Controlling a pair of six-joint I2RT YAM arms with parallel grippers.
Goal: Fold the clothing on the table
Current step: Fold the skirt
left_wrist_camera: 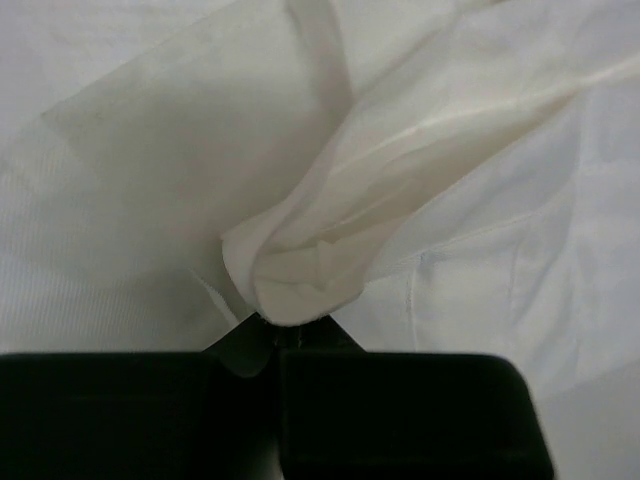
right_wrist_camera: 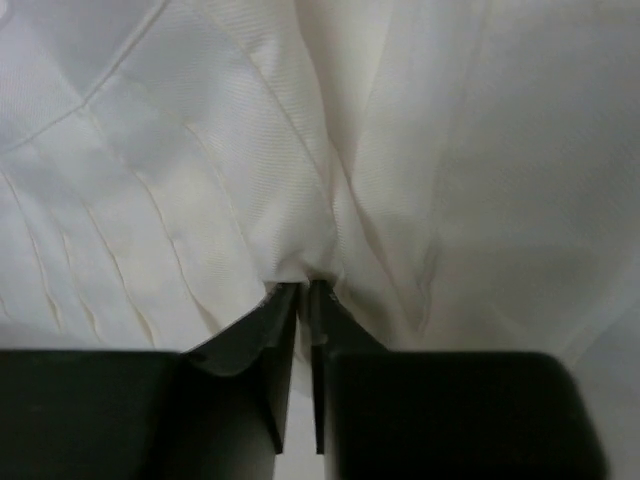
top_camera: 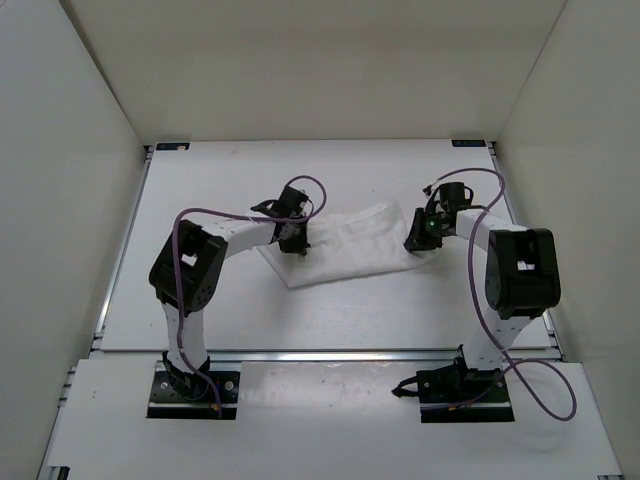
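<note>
Clothing count: one clothing (top_camera: pixel 350 245), white, thin, wrinkled.
Clothing place: on the table (top_camera: pixel 300 310), just past its middle toward 12 o'clock, stretched as a band from 9 to 3 o'clock, with the 3 o'clock end a little farther back.
Clothing shape: partly flat on the surface, with faint parallel crease lines visible in the right wrist view; bunched into a small fold at each gripped end.
Table count: one, white, with a silver rail (top_camera: pixel 350 353) along its 6 o'clock edge.
Arm count: two, bolted at 6 o'clock, both bent inward over the clothing.
Left gripper: one left gripper (top_camera: pixel 292 243), near the clothing's 9 o'clock end, fingers pressed together and pinching a rolled lump of the fabric, seen plainly in the left wrist view.
Right gripper: one right gripper (top_camera: pixel 420 243), at the clothing's 3 o'clock end, fingers nearly touching, with a peak of fabric nipped at their tips in the right wrist view.
Gripper spacing: well apart, with the clothing between them.
Cable count: two purple cables (top_camera: pixel 540 385), one looping along each arm.
Base plates: two base plates (top_camera: pixel 195 392), dark, at 7 and 5 o'clock.
Walls: three white walls (top_camera: pixel 80 150), at 9, 12 and 3 o'clock.
</note>
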